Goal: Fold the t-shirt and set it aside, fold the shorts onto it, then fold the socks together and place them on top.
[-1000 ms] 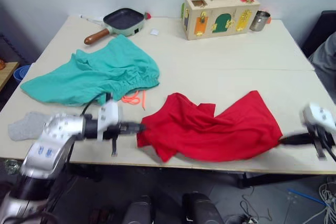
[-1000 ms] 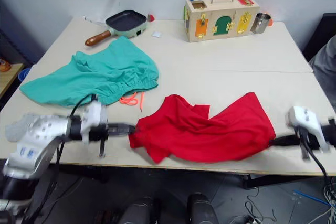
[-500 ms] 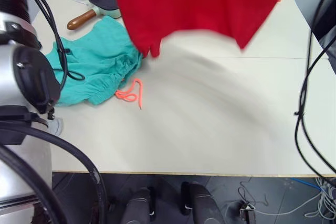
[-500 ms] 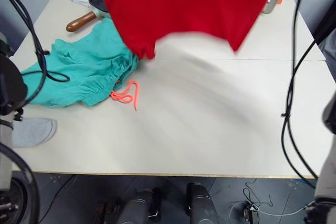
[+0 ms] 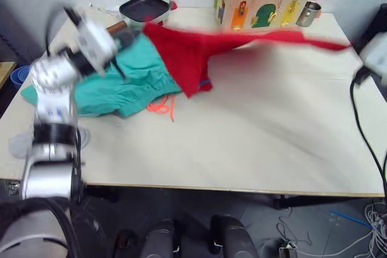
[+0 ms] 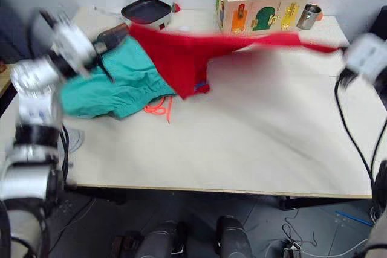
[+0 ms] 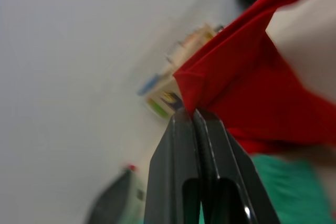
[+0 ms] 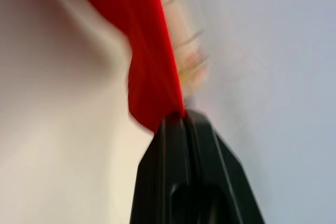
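Each tool, left tool [image 7: 193, 113] and right tool [image 8: 181, 116], is clamped on an edge of the t-shirt [image 5: 199, 52], stretching it above the counter's [image 5: 254, 131] far half, likely to spread it flat for folding.

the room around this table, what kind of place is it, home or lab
Probably a lab or test room, not a home: a plain pale table against a bare wall, loose cables hanging at its side, and props unrelated to laundry, namely a wooden latch box, a small pan and a metal cup.
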### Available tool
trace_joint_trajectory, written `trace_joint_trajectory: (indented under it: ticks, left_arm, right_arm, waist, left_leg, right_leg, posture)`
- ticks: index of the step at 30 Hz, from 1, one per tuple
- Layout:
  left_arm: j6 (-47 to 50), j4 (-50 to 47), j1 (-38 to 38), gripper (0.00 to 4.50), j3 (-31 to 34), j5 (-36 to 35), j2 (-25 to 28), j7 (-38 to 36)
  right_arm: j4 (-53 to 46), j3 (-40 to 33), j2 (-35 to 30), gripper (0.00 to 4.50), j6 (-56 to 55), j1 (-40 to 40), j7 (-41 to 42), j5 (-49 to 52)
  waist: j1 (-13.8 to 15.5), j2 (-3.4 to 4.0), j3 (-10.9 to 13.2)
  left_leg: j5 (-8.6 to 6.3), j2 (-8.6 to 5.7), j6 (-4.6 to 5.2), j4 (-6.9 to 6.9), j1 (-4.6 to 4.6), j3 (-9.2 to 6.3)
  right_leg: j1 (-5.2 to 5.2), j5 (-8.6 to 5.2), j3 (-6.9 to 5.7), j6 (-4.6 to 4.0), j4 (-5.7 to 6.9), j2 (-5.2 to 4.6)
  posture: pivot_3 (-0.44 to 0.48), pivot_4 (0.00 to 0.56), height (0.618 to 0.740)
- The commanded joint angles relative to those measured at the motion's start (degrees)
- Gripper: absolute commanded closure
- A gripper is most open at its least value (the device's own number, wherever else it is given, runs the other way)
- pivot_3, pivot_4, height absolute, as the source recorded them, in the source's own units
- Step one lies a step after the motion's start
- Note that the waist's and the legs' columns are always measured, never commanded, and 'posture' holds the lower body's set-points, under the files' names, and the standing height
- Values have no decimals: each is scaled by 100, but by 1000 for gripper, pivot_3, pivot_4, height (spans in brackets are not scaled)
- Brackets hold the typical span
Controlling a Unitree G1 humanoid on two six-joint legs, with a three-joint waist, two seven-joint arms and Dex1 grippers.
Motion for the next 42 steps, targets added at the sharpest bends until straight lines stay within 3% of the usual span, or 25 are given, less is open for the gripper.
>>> trace_joint_trajectory:
  ticks: [1, 6, 11, 12, 17, 23, 30, 34, 37, 42]
  left_arm:
    - [1011, -1900, 941, 4487, 144, -579, 255, -87]
    - [2030, -3339, 2175, 4487, 119, -937, 422, -235]
    - [2906, -4242, 3188, 4487, 2, -1333, 757, -651]
    - [2931, -4361, 3353, 4487, -35, -1301, 832, -756]
    - [2714, -4387, 4006, 4487, -168, -898, 1021, -1006]
    - [2683, -4595, 4149, 4487, -341, -742, 786, -941]
    - [3220, -4714, 3727, 4487, -256, -883, 437, -523]
    - [3140, -4655, 3933, 4487, -415, -683, 903, -1114]
    - [3357, -4859, 4059, 4487, -575, -845, 1034, -1327]
    - [3816, -5115, 4127, 4487, -749, -1024, 971, -1342]
  right_arm:
    - [-159, -414, -359, 4500, -181, 804, 685, 569]
    - [-619, -700, -460, 4500, -128, 1847, 2087, 1310]
    - [-1166, -813, -610, 4500, 295, 2455, 3081, 1735]
    - [-1257, -808, -653, 4500, 301, 2569, 3223, 1759]
    - [-1664, -804, -803, 4500, 614, 3205, 3776, 1887]
    - [-2184, -854, -990, 4500, 1080, 3995, 3833, 1858]
    - [-2442, -1070, -1037, 4500, 1387, 4108, 3529, 2013]
    - [-3209, -1025, -1184, 4500, 2336, 4698, 4216, 2323]
    - [-3317, -816, -1566, 4500, 2846, 4942, 4066, 1768]
    - [-3451, -866, -1643, 4500, 3088, 5081, 4018, 1807]
  waist:
    - [23, 3, 1]
    - [12, 21, -7]
    - [-11, 23, -6]
    - [-9, 24, -7]
    - [10, 38, -15]
    - [35, 43, -18]
    - [23, 60, -28]
    - [20, 61, -29]
    - [21, 86, -32]
    - [39, 84, -32]
  left_leg:
    - [-1, -1, -1, 10, -1, -9]
    - [-2, 1, -3, 29, 15, -29]
    - [-21, 12, -18, -27, 165, -33]
    - [-25, 13, -23, -48, 200, -33]
    - [-32, 20, -35, -62, 204, -34]
    - [-35, 19, -32, -58, 200, -36]
    - [-37, 23, -35, -60, 202, -36]
    - [-37, 24, -36, -62, 202, -36]
    - [-40, 23, -32, -65, 199, -34]
    - [-45, 23, -30, -61, 200, -37]
  right_leg:
    - [4, 0, -3, 0, 2, -2]
    - [35, 1, -9, -1, -1, -1]
    - [182, -4, -18, -10, -82, 2]
    - [212, -5, -18, -12, -97, 3]
    - [205, -16, -24, -31, -97, 4]
    - [208, -17, -26, -33, -101, 1]
    - [207, -17, -29, -33, -100, 5]
    - [207, -17, -31, -33, -100, 6]
    - [205, -18, -31, -33, -106, 5]
    - [209, -17, -28, -32, -113, 2]
  posture:
    - [0, 150, 740]
    - [0, 150, 740]
    - [0, 150, 740]
    - [0, 150, 740]
    - [0, 150, 740]
    - [0, 150, 740]
    - [0, 150, 740]
    - [0, 150, 740]
    - [0, 150, 740]
    - [0, 150, 740]
